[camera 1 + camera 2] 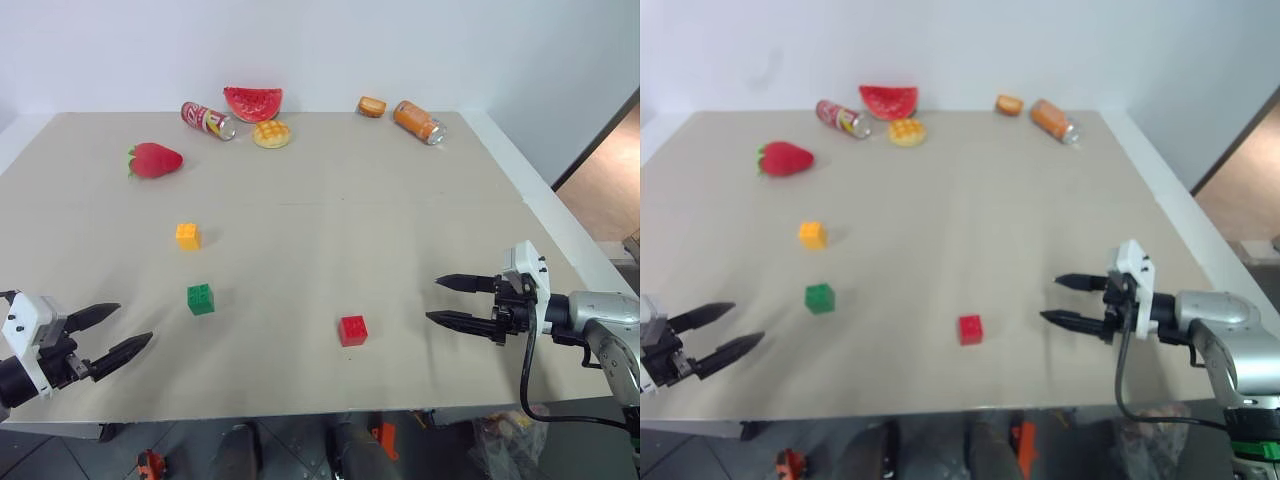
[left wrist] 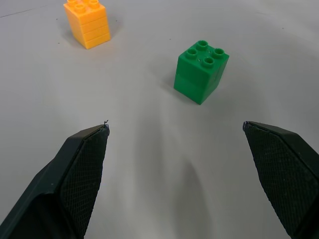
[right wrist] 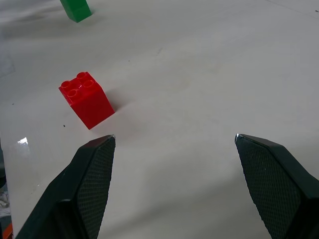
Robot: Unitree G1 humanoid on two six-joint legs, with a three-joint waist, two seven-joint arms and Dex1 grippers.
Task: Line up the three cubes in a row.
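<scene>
On tan table (image 1: 400, 230): yellow-orange cube (image 1: 187, 236), green cube (image 1: 200, 299) just in front of it, red cube (image 1: 352, 330) off to right, apart. No row yet. L gripper (image 1: 110, 333) spread wide, holds nothing, near green. R gripper (image 1: 452, 300) spread wide too, holds nothing, near red. Best bet: R grabs red by flat sides, sets it in line w/ other 2. Toy food, cans at far edge by white wall.

We see three small studded plastic cubes standing upright and well apart on the table: yellow-orange (image 1: 187, 236) farthest, green (image 1: 200, 299) nearer, red (image 1: 352, 330) off to the right.
</scene>
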